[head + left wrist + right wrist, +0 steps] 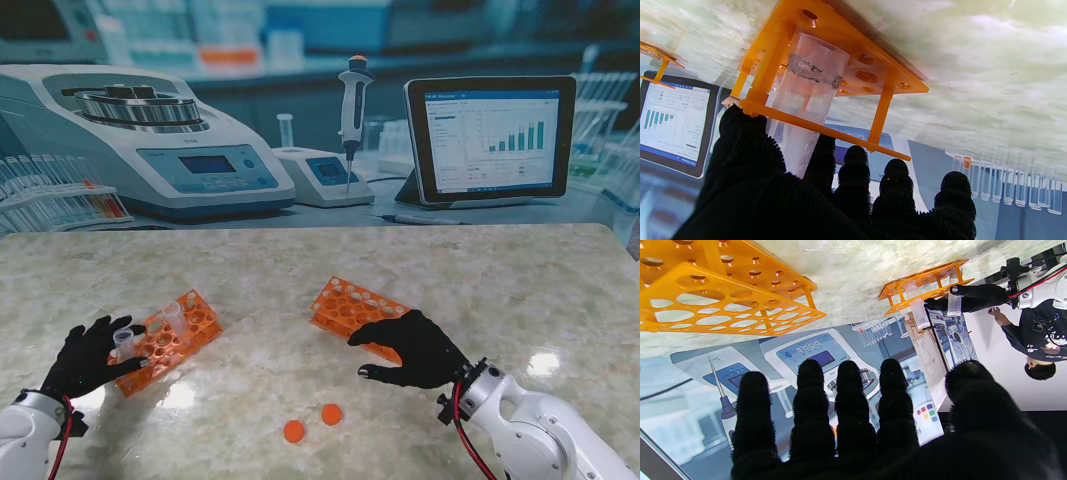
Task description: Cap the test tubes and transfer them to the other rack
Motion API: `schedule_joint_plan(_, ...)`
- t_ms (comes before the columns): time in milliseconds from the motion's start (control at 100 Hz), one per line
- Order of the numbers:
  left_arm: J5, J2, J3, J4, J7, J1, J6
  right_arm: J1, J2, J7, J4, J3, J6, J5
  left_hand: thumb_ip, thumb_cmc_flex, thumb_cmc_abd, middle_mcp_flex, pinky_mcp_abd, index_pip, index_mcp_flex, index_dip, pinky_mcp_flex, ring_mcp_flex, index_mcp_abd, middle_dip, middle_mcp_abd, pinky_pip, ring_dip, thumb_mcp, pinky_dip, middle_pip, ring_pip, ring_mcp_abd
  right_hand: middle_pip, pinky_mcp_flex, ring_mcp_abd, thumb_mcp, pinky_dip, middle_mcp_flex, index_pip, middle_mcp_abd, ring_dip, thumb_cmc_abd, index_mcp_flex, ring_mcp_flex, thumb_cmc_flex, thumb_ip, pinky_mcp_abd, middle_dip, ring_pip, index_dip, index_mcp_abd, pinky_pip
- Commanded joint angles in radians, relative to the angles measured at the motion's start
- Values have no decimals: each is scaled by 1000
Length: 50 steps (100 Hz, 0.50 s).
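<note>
One test tube (124,343) upright by left hand (85,357), open mouth up

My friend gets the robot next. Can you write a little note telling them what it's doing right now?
Left hand: open, by a test tube, uncapped, in the left rack.
Right hand: open, holding nothing, by the right rack, which looks empty.
A second tube stands uncapped in the left rack.
Two orange caps lie loose on the table, nearer to me.
Done: nothing capped or moved.
Left: cap both tubes, move them to the right rack.
</note>
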Motion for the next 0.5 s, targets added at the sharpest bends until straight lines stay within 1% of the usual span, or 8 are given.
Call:
schedule_joint_plan(0, 2, -3, 11, 19, -20, 7, 2, -8, 0, 2, -6, -3, 2, 0, -6, 205, 90, -28, -31, 221, 173, 83, -7, -30, -236, 8, -42, -50, -7, 65, -19, 10, -5, -42, 2, -17, 5, -21, 13, -8, -3, -2, 1, 35, -18, -27, 7, 29, -11, 7, -33, 10, -4, -14)
schedule_joint_plan(40, 0, -3, 12, 21, -20, 6, 1, -8, 0, 2, -6, -3, 2, 0, -5, 214, 93, -23, -33, 232, 187, 89, -6, -26, -247, 10, -50, -48, -6, 66, -17, 14, -3, -44, 2, -18, 4, -21, 13, -8, -3, 1, 1, 36, -18, -28, 7, 29, -11, 7, -33, 10, -4, -15)
schedule_joint_plan(300, 8, -2, 9, 26, -12, 4, -11, -8, 0, 2, -6, -3, 2, 0, -5, 228, 98, -15, -33, 248, 202, 93, -8, -20, -256, 16, -59, -46, -4, 61, -14, 23, 0, -45, 2, -17, 5, -22, 13, -7, -3, -1, 1, 37, -18, -28, 8, 29, -12, 7, -33, 10, -5, -15)
schedule_joint_plan(490, 8, -3, 7, 30, -4, 3, -20, -5, 0, 8, -5, -7, 3, 4, -4, 235, 106, -13, -33, 248, 198, 88, -9, -18, -242, 17, -59, -46, -3, 60, -13, 25, 1, -44, 2, -19, 5, -23, 12, -7, -3, -1, 1, 38, -17, -29, 9, 29, -11, 7, -33, 10, -5, -15)
